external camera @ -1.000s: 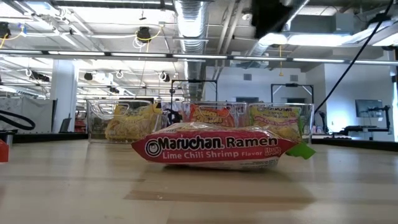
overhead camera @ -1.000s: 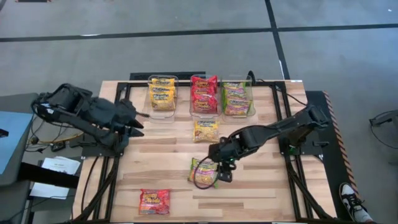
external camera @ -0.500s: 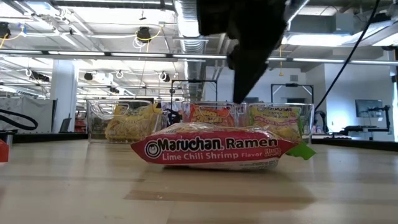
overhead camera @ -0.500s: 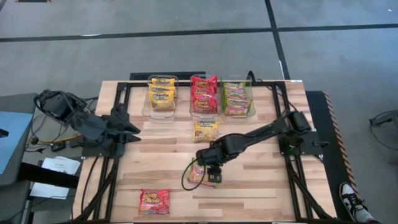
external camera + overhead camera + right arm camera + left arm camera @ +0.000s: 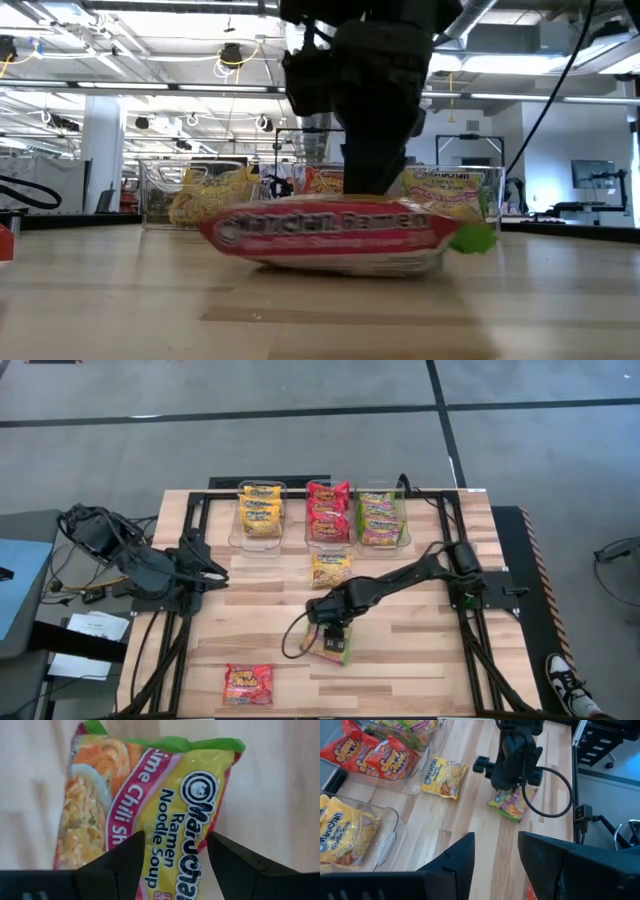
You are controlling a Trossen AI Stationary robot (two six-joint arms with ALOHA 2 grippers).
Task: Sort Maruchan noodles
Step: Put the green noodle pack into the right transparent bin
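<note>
A green Lime Chili Shrimp packet of Maruchan noodles (image 5: pixel 150 795) lies flat on the wooden table (image 5: pixel 420 660), near the middle. My right gripper (image 5: pixel 176 865) stands open right over it (image 5: pixel 335 635), fingers pointing steeply down. My left gripper (image 5: pixel 496 865) hangs open and empty above the table's left side (image 5: pixel 218 575). A yellow packet (image 5: pixel 331 569) lies flat in front of the bins. A red packet (image 5: pixel 248 682) lies at the near edge. My right gripper comes at the green packet from above, slanting down. Its open fingers (image 5: pixel 117 865) stand across the packet's width on its printed upper face (image 5: pixel 170 820). In the low view the dark fingers meet the packet's top (image 5: pixel 365 200). The packet stays flat on the table.
Three clear bins stand in a row at the far edge: yellow packets (image 5: pixel 262 512), red packets (image 5: pixel 328 512), green packets (image 5: pixel 380 518). Black frame rails (image 5: pixel 455 560) run along the table's sides. Bare wood lies between the loose packets.
My right gripper has come down and toward the table's near left onto the green packet, staying open. In the low view the packet has shifted a little and is blurred. My left arm has swung slightly toward the near edge, its gripper still open.
</note>
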